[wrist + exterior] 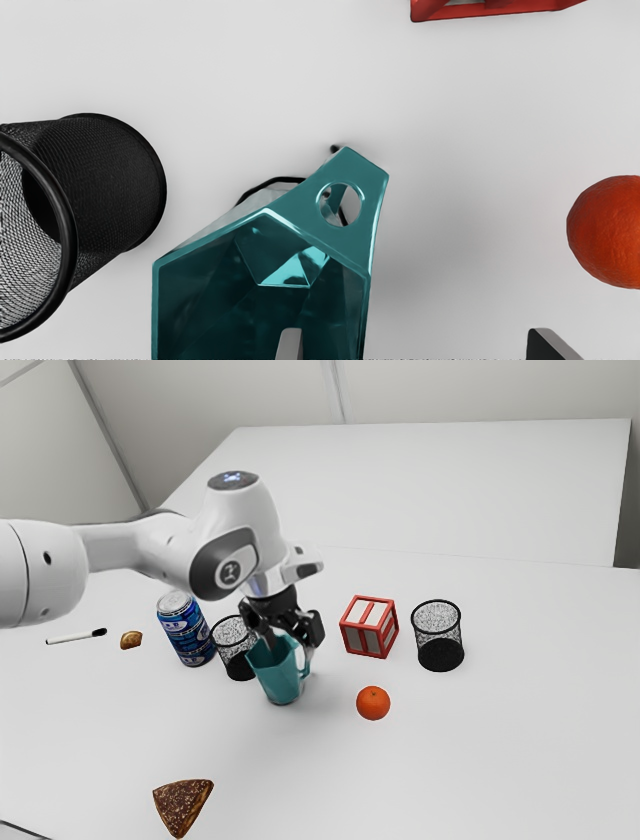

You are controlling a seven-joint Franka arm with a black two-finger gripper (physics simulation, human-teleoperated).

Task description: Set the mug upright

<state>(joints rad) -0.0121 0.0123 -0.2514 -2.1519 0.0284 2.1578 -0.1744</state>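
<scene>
White tabletop carries everything, and the arm reaches in from the exterior view's left. Its hand is open, fingers wide apart, just over the mug, which sits beside a bin. As far as I can judge, the mug rests on its base, mouth up, long axis near vertical; I can't rule out a slight lean. What matters is the offset: one finger is at the mouth, the other outside, towards the orange, so the wall runs between them. That fits lining up on the rim as well as having let go of it.
</scene>
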